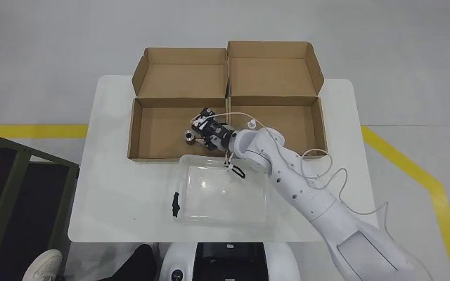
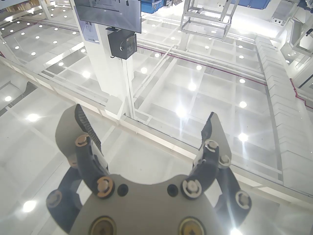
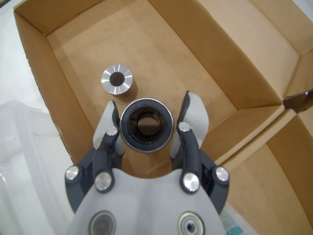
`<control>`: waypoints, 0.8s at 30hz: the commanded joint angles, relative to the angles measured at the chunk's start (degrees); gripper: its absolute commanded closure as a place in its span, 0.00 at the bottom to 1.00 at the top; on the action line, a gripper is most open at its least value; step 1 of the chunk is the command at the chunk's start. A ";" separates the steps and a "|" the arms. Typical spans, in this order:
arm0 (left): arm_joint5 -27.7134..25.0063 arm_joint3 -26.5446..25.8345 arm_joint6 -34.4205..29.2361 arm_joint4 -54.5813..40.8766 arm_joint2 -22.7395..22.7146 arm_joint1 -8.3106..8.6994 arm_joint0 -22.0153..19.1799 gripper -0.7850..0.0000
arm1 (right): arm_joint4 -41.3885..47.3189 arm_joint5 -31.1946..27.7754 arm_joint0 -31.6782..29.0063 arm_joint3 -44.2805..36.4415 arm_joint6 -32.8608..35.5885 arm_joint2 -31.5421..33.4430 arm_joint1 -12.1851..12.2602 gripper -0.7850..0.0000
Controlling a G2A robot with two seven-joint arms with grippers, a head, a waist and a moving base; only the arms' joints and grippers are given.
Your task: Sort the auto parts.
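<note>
Sorting step: judged from the layout, the right end effector (image 3: 149,99) is at the set-down of a black-faced bearing (image 3: 146,105) inside the left cardboard box (image 3: 220,50), which sits at the far edge of the table (image 1: 105,175).
Right end effector state: the bearing lies within its span, low in the box. It is opening and free of the part.
Left end effector (image 2: 144,123): released, holding nothing, aimed up at the ceiling.
Neighbour part: a steel cylinder (image 3: 117,80) stands upright on the same box floor, just beside the bearing. Whether the two touch cannot be judged.
Doing it well: it is probably best to keep the bearing's axis upright and settle it flat on the cardboard. The end effector should then lift straight up so nothing nudges the cylinder.
Edges: the box's near wall is close behind the end effector. The wall shared with the right cardboard box (image 1: 320,126) is near on one side.
Open room: the widest stretch of box floor runs from the cylinder toward the table's left edge.
Retreat path: a clear plastic bin (image 1: 271,211) sits by the table's near edge, under the arm. A high exit would likely clear its rim.
</note>
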 commanded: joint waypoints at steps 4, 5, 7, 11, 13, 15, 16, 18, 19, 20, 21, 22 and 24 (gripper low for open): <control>0.00 0.00 0.00 0.00 0.00 0.00 0.00 0.00 | -0.31 -0.72 -0.77 -2.31 -0.45 0.94 0.15 0.00; 0.00 0.00 0.00 0.00 0.00 0.00 0.00 0.00 | -0.60 -0.94 -1.22 -3.55 -0.51 1.41 0.32 0.00; 0.00 0.00 0.00 0.00 0.00 0.00 0.00 0.00 | -0.98 -1.52 -2.06 -6.14 -0.68 2.28 0.64 0.00; 0.00 0.00 0.00 0.00 0.00 0.00 0.00 0.00 | -1.23 -3.28 -4.56 -12.00 -0.89 4.65 1.53 0.00; 0.00 0.00 0.00 0.00 0.00 0.00 0.00 0.00 | -1.29 -4.06 -5.73 -14.33 -1.11 5.77 1.93 0.00; 0.00 0.00 0.00 0.00 0.00 0.00 0.00 0.00 | -1.73 -4.92 -7.40 -17.57 -1.05 7.24 2.48 0.00; 0.00 0.00 0.00 0.00 0.00 0.00 0.00 0.00 | -1.58 -5.31 -7.90 -18.45 -1.03 7.71 2.64 0.00; 0.00 0.00 0.00 0.00 0.00 0.00 0.00 0.00 | -1.45 -6.59 -9.59 -21.34 -0.92 9.46 3.21 0.00; 0.00 0.00 0.00 0.00 0.00 0.00 0.00 0.00 | -1.35 -7.04 -10.12 -22.14 -0.94 9.94 3.38 0.00; 0.00 0.00 0.00 0.00 0.00 0.00 0.00 0.00 | -1.16 -7.90 -11.23 -23.74 -1.07 10.99 3.72 0.00; 0.00 0.00 0.00 0.00 0.00 0.00 0.00 0.00 | -1.15 -8.59 -12.07 -24.87 -1.34 11.75 3.98 0.00; 0.00 0.00 0.00 0.00 0.00 0.00 0.00 0.00 | -1.17 -9.74 -12.90 -26.26 -2.24 12.57 4.26 0.00; 0.00 0.00 0.00 0.00 0.00 0.00 0.00 0.00 | -1.90 -11.46 -14.34 -28.09 -3.79 14.06 4.76 0.00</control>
